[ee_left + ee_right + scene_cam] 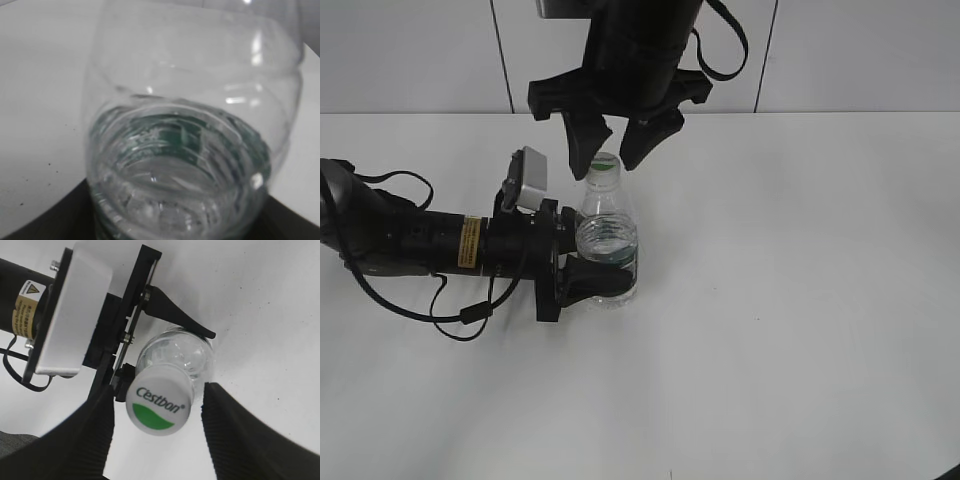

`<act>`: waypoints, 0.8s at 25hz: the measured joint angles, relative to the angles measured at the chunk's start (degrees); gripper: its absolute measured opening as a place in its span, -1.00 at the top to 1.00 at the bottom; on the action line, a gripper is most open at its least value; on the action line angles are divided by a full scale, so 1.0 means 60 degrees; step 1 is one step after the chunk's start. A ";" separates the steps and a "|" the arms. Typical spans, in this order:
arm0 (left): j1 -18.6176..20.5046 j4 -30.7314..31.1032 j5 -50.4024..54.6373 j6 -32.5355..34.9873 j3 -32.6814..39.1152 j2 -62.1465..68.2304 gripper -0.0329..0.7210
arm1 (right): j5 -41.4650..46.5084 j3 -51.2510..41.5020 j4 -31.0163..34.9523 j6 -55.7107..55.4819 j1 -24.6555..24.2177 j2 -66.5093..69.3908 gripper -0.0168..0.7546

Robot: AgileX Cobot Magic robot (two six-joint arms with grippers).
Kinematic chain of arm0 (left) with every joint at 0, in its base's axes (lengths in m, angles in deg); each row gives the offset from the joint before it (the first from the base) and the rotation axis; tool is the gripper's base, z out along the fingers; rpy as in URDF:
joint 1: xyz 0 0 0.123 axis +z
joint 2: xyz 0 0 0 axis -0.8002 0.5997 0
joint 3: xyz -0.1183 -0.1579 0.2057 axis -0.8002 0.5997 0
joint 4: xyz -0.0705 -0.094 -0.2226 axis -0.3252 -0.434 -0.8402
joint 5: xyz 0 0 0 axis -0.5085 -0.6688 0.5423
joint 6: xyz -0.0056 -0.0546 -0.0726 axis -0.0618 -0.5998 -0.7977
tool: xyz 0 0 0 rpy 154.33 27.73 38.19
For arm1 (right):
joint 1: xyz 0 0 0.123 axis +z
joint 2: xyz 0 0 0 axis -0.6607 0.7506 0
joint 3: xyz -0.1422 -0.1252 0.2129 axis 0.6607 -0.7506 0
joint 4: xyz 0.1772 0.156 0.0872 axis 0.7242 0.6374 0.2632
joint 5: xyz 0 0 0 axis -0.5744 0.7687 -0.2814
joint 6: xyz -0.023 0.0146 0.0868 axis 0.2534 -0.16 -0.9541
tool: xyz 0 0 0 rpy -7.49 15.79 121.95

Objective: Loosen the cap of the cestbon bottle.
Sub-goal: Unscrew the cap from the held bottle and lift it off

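Note:
The cestbon bottle (608, 245) stands upright on the white table, clear plastic with a dark green label band. My left gripper (592, 278) is shut on its lower body from the left; the left wrist view shows only the bottle (195, 150) very close up. The cap (605, 162) is white with a green half-disc and "Cestbon" lettering (159, 405). My right gripper (613, 150) hangs above, open, one finger on each side of the cap with gaps showing in the right wrist view (157, 432).
The white table (800, 300) spreads to the right and front. The left arm (410, 240) with its cables lies across the table's left side. A white panelled wall (840, 50) stands behind.

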State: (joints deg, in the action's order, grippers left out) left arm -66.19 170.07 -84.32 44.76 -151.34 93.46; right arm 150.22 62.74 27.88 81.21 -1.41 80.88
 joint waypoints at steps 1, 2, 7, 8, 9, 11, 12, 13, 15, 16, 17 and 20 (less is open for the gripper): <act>0.0000 0.0000 0.0000 0.0000 0.0000 0.0000 -0.19 | 0.0000 0.0000 0.0000 0.0009 0.0000 0.0000 -0.16; 0.0000 0.0000 0.0000 0.0000 0.0000 0.0000 -0.19 | 0.0000 0.0000 0.0000 0.0010 0.0000 0.0000 -0.16; 0.0000 -0.0009 0.0000 0.0000 0.0000 0.0000 -0.19 | 0.0000 0.0000 0.0000 0.0018 0.0000 0.0000 -0.13; 0.0000 -0.0009 0.0000 0.0000 0.0000 0.0000 -0.19 | 0.0000 0.0000 0.0000 0.0018 0.0000 0.0000 -0.09; 0.0000 -0.0009 0.0000 0.0000 0.0000 0.0000 -0.19 | 0.0000 0.0000 0.0000 0.0018 0.0000 0.0000 -0.05; -0.0002 -0.0009 0.0000 0.0000 0.0000 0.0000 -0.19 | 0.0000 0.0000 0.0000 0.0029 0.0000 0.0000 0.04; -0.0002 -0.0009 0.0000 0.0000 0.0000 0.0000 -0.19 | 0.0000 0.0000 0.0000 0.0029 0.0000 0.0000 0.07; -0.0002 -0.0009 0.0000 0.0000 0.0000 0.0000 -0.19 | 0.0000 0.0000 0.0000 0.0040 0.0000 0.0000 0.09; -0.0002 -0.0009 0.0000 0.0000 0.0000 0.0000 -0.19 | 0.0000 0.0000 0.0000 0.0120 0.0000 0.0000 0.12; -0.0002 -0.0009 0.0000 0.0000 0.0000 0.0000 -0.19 | 0.0000 0.0000 0.0000 0.0180 0.0000 0.0000 0.13; -0.0002 -0.0009 0.0000 0.0000 0.0000 0.0000 -0.19 | 0.0000 0.0000 -0.0011 0.0241 0.0000 0.0000 0.16; -0.0002 -0.0009 0.0000 0.0000 0.0000 0.0000 -0.19 | 0.0000 0.0000 -0.0013 0.0598 0.0000 0.0000 0.19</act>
State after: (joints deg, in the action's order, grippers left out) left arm -66.21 170.02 -84.32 44.76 -151.34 93.46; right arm 150.22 62.74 27.80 84.80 -1.41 80.88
